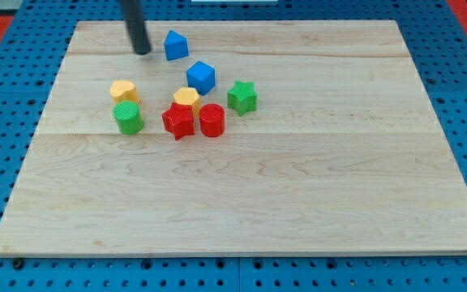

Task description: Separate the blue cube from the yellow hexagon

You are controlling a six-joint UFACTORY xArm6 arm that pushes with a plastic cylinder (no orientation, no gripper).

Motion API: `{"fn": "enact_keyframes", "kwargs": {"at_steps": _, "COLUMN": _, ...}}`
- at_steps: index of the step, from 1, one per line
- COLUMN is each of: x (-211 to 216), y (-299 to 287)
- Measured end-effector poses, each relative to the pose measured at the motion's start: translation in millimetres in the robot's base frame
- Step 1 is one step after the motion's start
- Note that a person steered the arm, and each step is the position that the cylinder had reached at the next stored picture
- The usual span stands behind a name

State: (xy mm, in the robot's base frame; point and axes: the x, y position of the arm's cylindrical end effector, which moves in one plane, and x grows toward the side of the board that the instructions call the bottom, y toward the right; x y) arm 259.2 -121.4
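Note:
The blue cube (202, 77) sits on the wooden board just above and to the right of the yellow hexagon (186, 98); the two almost touch. My tip (142, 52) is near the view's top, to the left of a blue house-shaped block (175, 45) and up-left of the blue cube, touching no block.
A red star (178, 121) and a red cylinder (212, 120) lie just below the yellow hexagon. A green star (242, 96) is right of the blue cube. A yellow heart (123, 91) and a green cylinder (127, 118) stand at the left. The board (298, 178) lies on blue pegboard.

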Motion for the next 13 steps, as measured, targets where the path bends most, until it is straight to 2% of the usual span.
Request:
{"fn": "enact_keyframes", "kwargs": {"at_steps": 1, "x": 11, "y": 84}}
{"fn": "enact_keyframes", "kwargs": {"at_steps": 3, "x": 76, "y": -6}}
{"fn": "enact_keyframes", "kwargs": {"at_steps": 4, "x": 117, "y": 25}}
{"fn": "enact_keyframes", "kwargs": {"at_steps": 5, "x": 117, "y": 27}}
{"fn": "enact_keyframes", "kwargs": {"at_steps": 6, "x": 97, "y": 62}}
{"fn": "enact_keyframes", "kwargs": {"at_steps": 8, "x": 44, "y": 82}}
{"fn": "enact_keyframes", "kwargs": {"at_steps": 13, "x": 42, "y": 86}}
